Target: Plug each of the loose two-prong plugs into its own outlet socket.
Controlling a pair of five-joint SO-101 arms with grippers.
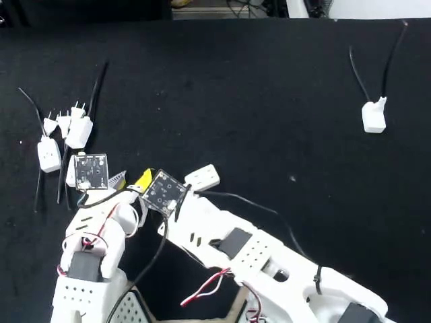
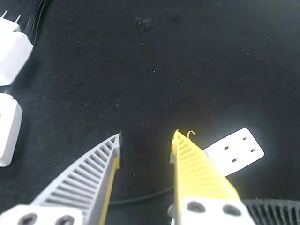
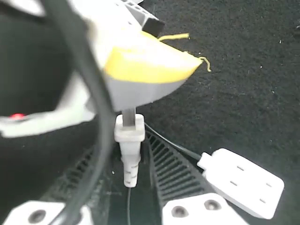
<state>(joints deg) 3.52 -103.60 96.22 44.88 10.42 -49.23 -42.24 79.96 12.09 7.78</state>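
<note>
right claw (image 3: 124,143) is closed on a white two-prong plug (image 3: 129,133), with one dark ribbed finger (image 3: 171,176) on each side of the plug body. the prongs point away from the wrist and a thin cord runs back between the fingers. the prong end sits right under the yellow finger (image 3: 145,65) of the left claw (image 2: 146,138); cannot tell whether they touch. left claw is partly open, grey finger and yellow finger apart, holding nothing. a black cord crosses behind the gap.

outlet socket (image 1: 203,177) is white and lies flat, slots up, on the black table (image 1: 269,81). it sits just beside both claws, midway between the table's far and near edges and left of centre. the held plug is near it, not inserted.

by the table's left edge is a bunch of loose plugs (image 1: 64,122), white, prongs toward the far edge. a second socket (image 1: 48,153) lies just beside them, and black cords trail toward the near edge.

near the right edge, toward the far side, is a third socket (image 1: 374,116), white, with two black cords running toward the far edge. it is well apart from both claws.
</note>
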